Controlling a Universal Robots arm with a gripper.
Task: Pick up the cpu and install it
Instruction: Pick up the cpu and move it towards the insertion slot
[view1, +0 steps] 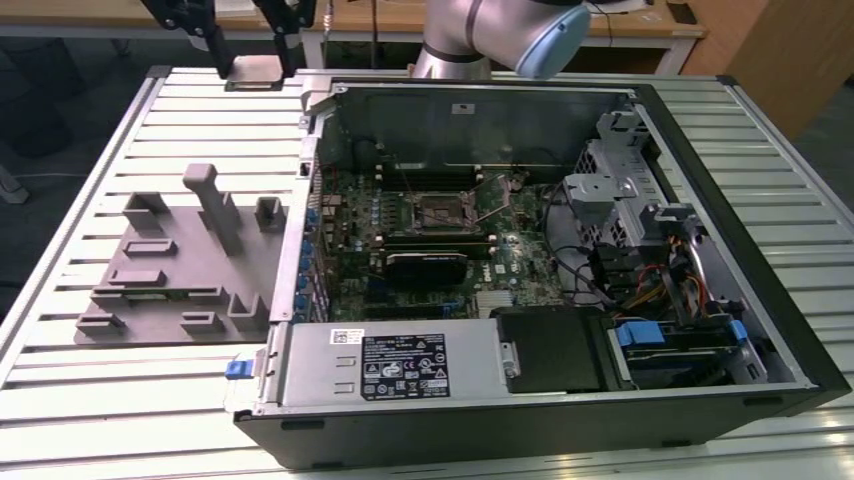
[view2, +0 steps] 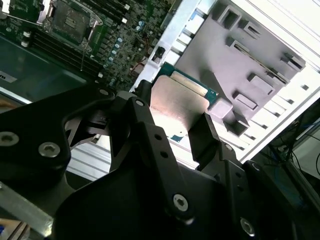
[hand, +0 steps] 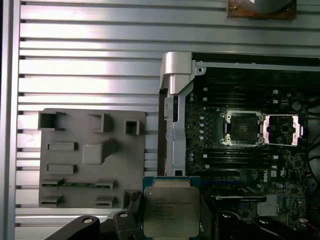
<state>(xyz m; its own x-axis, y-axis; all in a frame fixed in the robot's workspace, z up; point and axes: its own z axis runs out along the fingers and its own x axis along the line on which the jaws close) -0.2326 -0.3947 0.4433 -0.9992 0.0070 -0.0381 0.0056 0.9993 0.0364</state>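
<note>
Where the cpu sits: one cpu (hand: 171, 205), held in the air by two opposite edges, silvery lid toward the first wrist view's camera, apart from both tray and case.
End effector: one end effector (view2: 175, 112), its two black fingers (view2: 147, 135) narrowed onto the cpu.
Tray: one grey tray (view1: 160, 270) on the slatted tabletop (view1: 80, 400), at the exterior view's left of the case.
Case: one open computer case (view1: 787, 330) on the tabletop.
Socket: one socket (hand: 242, 127) on the board (hand: 210, 150) inside the case, its one metal frame (hand: 282, 130) swung open beside it.
</note>
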